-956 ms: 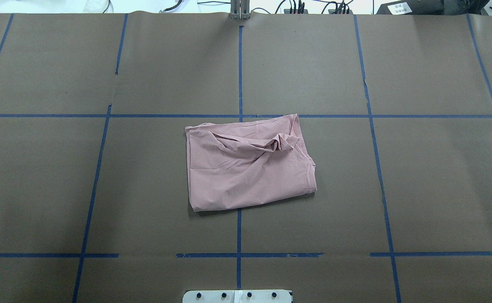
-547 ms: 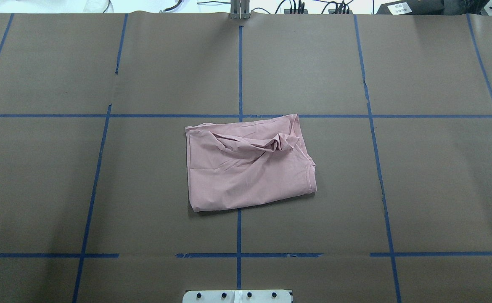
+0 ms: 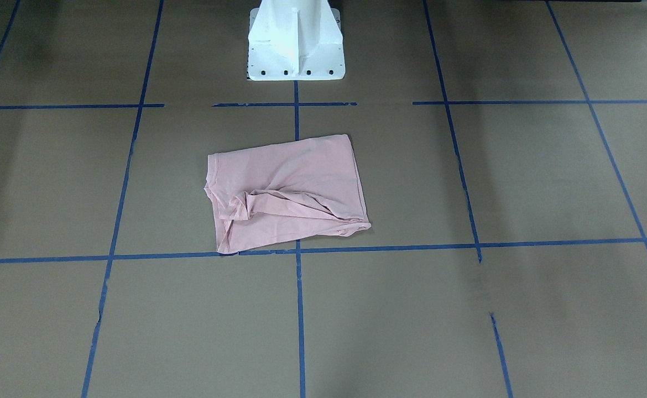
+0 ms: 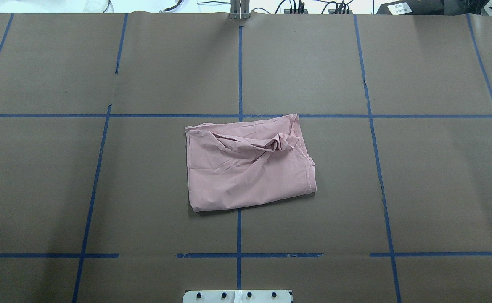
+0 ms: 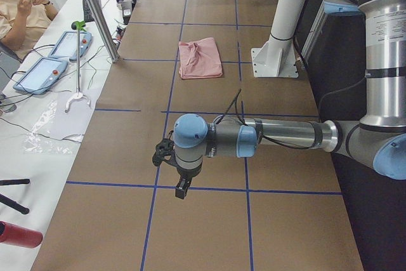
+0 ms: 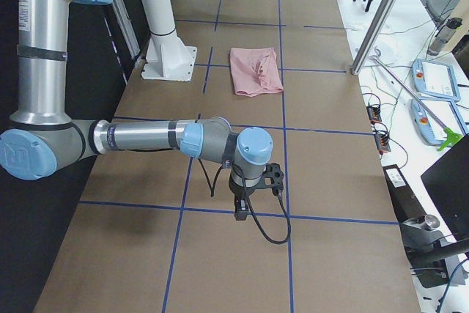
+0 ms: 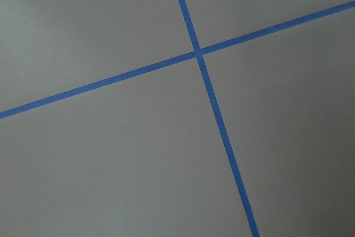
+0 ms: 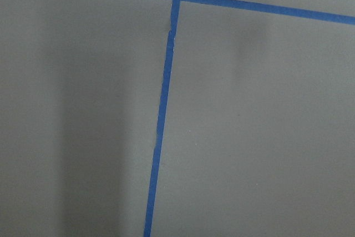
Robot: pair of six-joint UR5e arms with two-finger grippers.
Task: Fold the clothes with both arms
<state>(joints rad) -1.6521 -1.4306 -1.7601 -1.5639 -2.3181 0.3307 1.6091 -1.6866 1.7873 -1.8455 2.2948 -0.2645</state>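
T-shirt (image 4: 246, 168) folded, left hand (image 5: 181, 189), right hand (image 6: 240, 211) empty (opening unclear)

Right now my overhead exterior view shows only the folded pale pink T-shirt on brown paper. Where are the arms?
Observer: The silver-grey left arm reaches over the table's left end, black fingers near a blue tape crossing, well away from the pale pink T-shirt.
Operator: And the right?
Observer: The silver-grey right arm mirrors it at the opposite end, fingers pointing down.
Operator: Holding anything?
Observer: Nothing hangs from either; the wrist cameras show only brown paper and tape.
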